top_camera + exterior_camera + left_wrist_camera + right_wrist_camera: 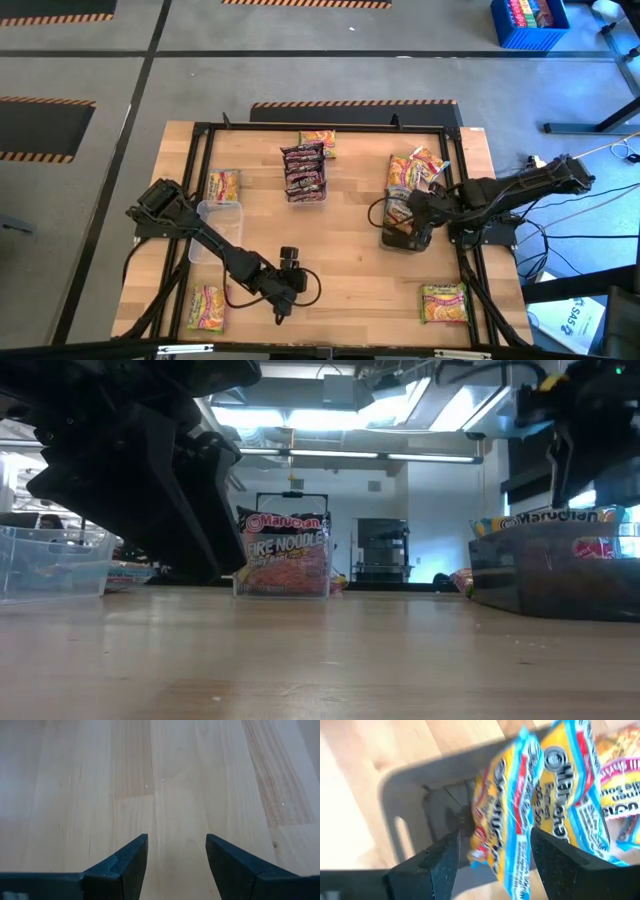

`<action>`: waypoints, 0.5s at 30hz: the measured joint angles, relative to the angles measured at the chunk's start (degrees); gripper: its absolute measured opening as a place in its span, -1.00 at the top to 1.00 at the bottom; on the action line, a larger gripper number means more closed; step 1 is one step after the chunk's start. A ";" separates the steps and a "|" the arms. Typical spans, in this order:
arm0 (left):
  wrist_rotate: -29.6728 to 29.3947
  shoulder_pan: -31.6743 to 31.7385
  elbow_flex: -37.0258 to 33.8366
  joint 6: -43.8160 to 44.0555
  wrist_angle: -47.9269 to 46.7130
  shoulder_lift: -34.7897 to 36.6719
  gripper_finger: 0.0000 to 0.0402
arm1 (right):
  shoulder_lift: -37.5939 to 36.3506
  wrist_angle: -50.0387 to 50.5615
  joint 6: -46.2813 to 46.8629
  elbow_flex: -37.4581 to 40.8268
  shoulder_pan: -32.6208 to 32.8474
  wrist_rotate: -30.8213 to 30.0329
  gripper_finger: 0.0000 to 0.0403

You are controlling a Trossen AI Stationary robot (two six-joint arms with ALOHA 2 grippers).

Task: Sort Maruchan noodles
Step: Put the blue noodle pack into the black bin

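Now | left gripper [177,865]: fingers apart, empty | right gripper [492,857]: fingers apart, blurred noodle packets [530,800] between, contact unclear

Beyond the right gripper [492,855], the noodle packets [555,795] smear with blur, their print barely legible and one cut by the frame's edge. The dark bin [415,795] beneath them is partly hidden.

Noodle packets [410,180] stand in the right bin [398,238].
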State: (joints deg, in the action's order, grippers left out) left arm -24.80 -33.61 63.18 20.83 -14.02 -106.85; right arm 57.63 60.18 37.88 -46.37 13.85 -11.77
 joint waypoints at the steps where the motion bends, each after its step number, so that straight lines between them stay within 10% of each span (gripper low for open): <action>1: 0.00 0.00 0.00 0.62 0.00 0.00 0.03 | 0.00 -0.07 0.42 -0.88 0.00 -0.05 -0.12; 7: -0.85 -0.02 0.00 1.41 1.17 0.00 0.03 | -0.02 -8.49 4.11 -2.54 0.04 -1.26 -0.12; 15: -8.26 -0.04 0.00 1.62 2.16 0.00 -0.02 | 1.38 -45.42 -6.86 3.49 0.39 -7.88 -0.12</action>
State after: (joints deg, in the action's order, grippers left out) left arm -33.06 -33.65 63.18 22.46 -11.86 -106.85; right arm 59.01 14.76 31.02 -42.89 14.24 -19.66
